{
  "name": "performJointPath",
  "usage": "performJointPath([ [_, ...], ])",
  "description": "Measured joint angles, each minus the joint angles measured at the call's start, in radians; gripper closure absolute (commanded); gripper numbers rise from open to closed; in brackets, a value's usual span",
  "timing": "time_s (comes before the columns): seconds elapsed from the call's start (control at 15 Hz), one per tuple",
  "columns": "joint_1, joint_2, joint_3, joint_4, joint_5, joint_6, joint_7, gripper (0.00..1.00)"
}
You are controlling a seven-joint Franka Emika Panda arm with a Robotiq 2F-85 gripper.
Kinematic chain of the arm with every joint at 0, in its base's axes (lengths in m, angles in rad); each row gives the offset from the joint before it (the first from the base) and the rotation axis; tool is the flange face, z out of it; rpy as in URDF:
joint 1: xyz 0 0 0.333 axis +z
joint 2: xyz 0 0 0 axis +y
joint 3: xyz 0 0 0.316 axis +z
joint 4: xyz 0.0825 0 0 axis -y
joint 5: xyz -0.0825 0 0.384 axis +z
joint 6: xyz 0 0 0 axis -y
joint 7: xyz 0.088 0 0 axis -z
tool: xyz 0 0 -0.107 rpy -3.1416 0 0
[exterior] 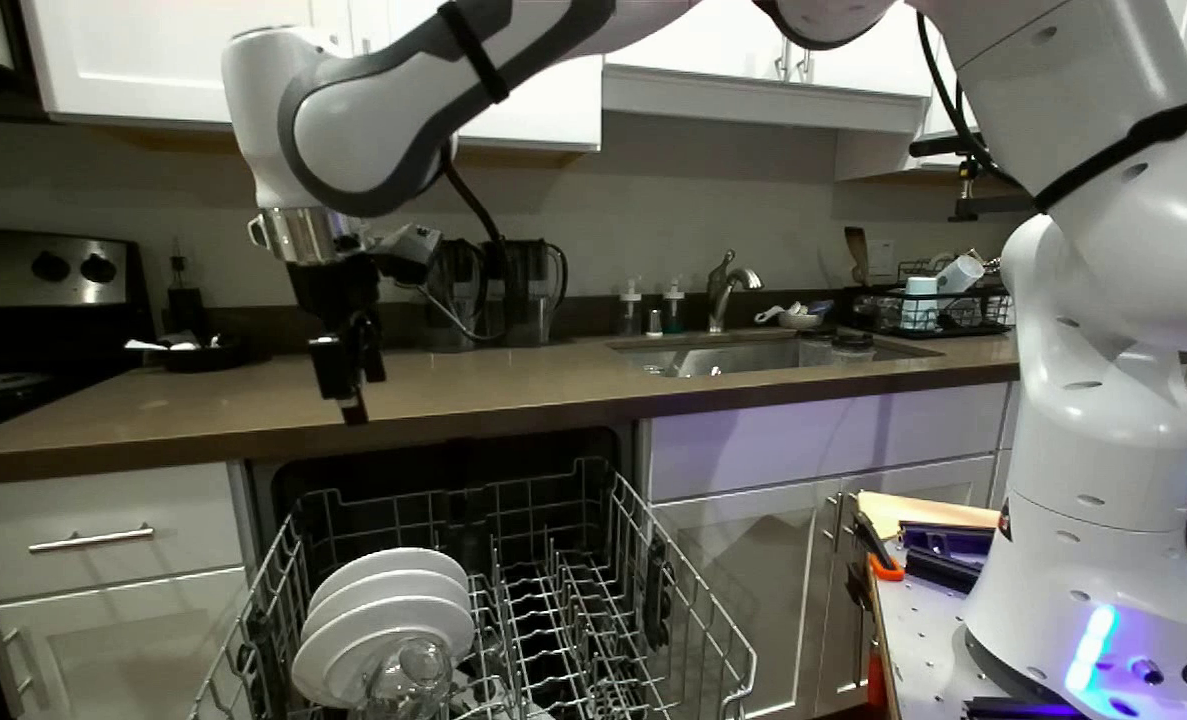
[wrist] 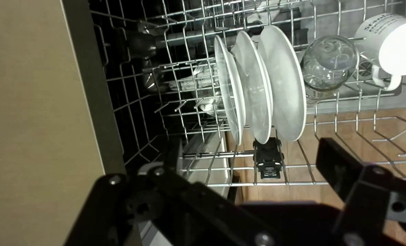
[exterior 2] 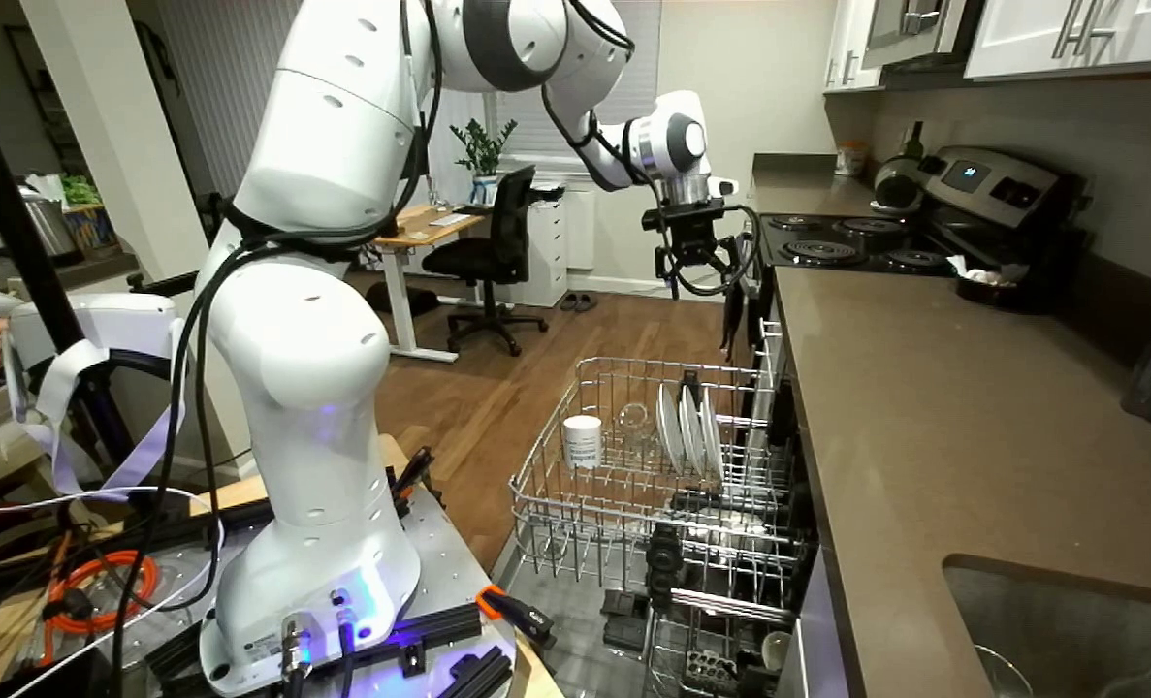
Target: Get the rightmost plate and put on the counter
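Several white plates stand on edge side by side in the dishwasher's wire rack. In the wrist view the rightmost plate (wrist: 283, 85) stands beside a clear glass; the middle plate (wrist: 254, 85) and left plate (wrist: 228, 89) lean close to it. In an exterior view the plate by the glass is the front one (exterior: 343, 655). My gripper (wrist: 251, 155) is open and empty, its fingers wide apart. It hangs well above the rack and apart from the plates, also seen in both exterior views (exterior: 351, 385) (exterior 2: 699, 269). The brown-grey counter (exterior 2: 924, 417) runs alongside the rack; it also shows in the wrist view (wrist: 35, 119).
The rack (exterior: 688, 570) is pulled out below the counter's edge. A clear glass (wrist: 331, 63) and a white mug (wrist: 391, 44) stand in it, right of the plates in the wrist view. The black stove (exterior 2: 856, 242) and the sink (exterior: 733, 358) adjoin the counter. Pitchers (exterior: 528, 290) stand at its back.
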Motion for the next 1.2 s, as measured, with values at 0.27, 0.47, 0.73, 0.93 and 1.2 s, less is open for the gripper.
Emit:
performJointPath([
  [0.27, 0.014, 0.123, -0.025, 0.09, -0.007, -0.015, -0.013, 0.0],
  [0.47, 0.016, 0.204, -0.042, 0.143, -0.007, -0.016, -0.016, 0.0],
  [0.73, 0.017, 0.248, -0.048, 0.191, -0.003, -0.078, -0.017, 0.0],
  [0.93, 0.021, 0.25, -0.048, 0.199, -0.002, -0.085, -0.016, 0.0],
  [1.2, 0.026, 0.304, -0.048, 0.199, -0.003, -0.08, -0.016, 0.0],
])
